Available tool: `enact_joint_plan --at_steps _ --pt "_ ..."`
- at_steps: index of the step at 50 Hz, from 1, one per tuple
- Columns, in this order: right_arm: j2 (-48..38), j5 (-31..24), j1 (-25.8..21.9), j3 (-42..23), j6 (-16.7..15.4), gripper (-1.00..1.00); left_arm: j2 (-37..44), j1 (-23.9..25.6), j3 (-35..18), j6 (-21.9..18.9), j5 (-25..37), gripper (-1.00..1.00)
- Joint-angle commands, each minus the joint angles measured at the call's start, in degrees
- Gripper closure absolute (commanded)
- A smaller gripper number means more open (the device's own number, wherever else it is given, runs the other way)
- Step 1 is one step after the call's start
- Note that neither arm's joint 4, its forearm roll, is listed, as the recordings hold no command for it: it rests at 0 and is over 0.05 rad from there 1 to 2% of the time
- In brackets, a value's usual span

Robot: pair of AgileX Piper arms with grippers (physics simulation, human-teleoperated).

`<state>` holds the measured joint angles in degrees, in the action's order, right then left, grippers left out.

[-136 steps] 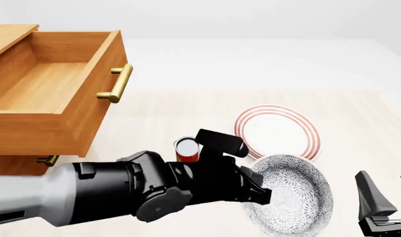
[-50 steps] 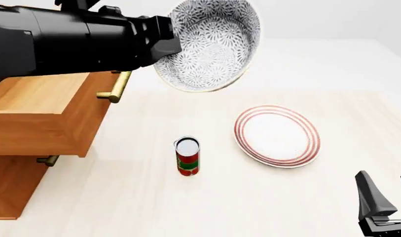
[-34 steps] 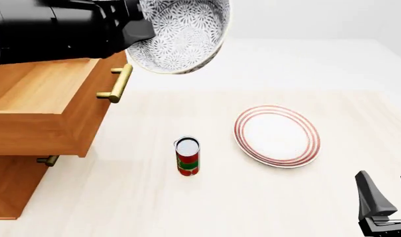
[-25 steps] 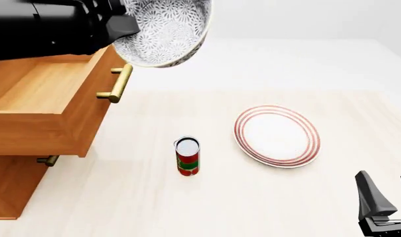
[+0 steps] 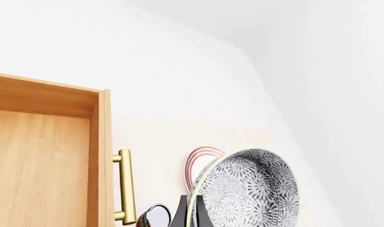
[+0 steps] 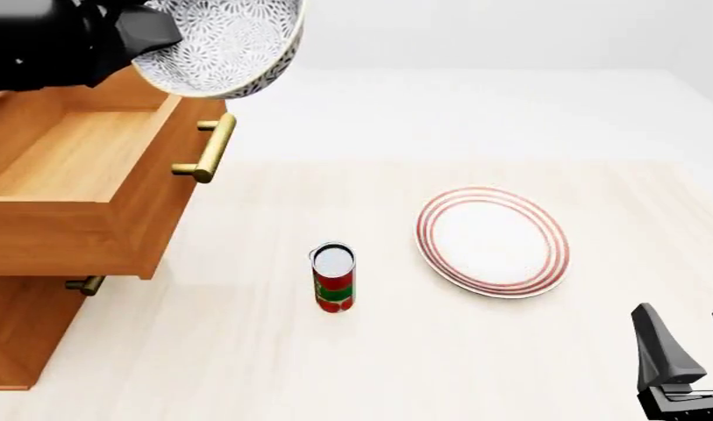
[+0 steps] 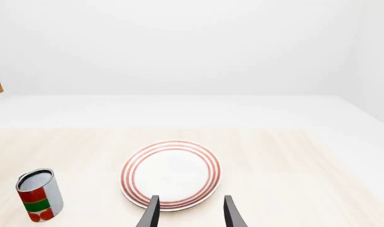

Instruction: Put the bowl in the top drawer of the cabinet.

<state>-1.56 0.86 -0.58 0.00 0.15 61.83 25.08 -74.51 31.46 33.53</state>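
Left gripper (image 5: 190, 215) pinches the rim of the bowl (image 6: 222, 44), one dark finger on each side of the wall in the left wrist view. The bowl is carried high and tilted, its patterned inside turned toward the front camera, above the front right corner of the top drawer (image 6: 93, 189). The drawer stands pulled out of the cabinet (image 6: 23, 329), with bare wood showing inside and the brass bar handle (image 6: 210, 147) just below the bowl's lower edge in the front view. The arm's body hides the grip point in the front view.

Right gripper (image 7: 189, 210) is low near the table edge, fingers apart, holding nothing, pointing toward the red-ringed plate (image 6: 493, 240). The red and green can (image 6: 332, 277) stands upright on the table (image 6: 332, 368), to the left of the plate.
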Motion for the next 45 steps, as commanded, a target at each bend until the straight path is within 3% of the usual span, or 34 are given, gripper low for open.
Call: enact_joint_plan --at_steps 1,45 --pt "0.3 -0.1 0.1 -0.1 0.0 -1.00 -1.2 -4.8 0.6 -0.5 0.1 1.00" --pt "0.2 -0.1 0.1 -0.1 0.0 -1.00 -3.7 -16.5 2.3 0.4 0.9 1.00"
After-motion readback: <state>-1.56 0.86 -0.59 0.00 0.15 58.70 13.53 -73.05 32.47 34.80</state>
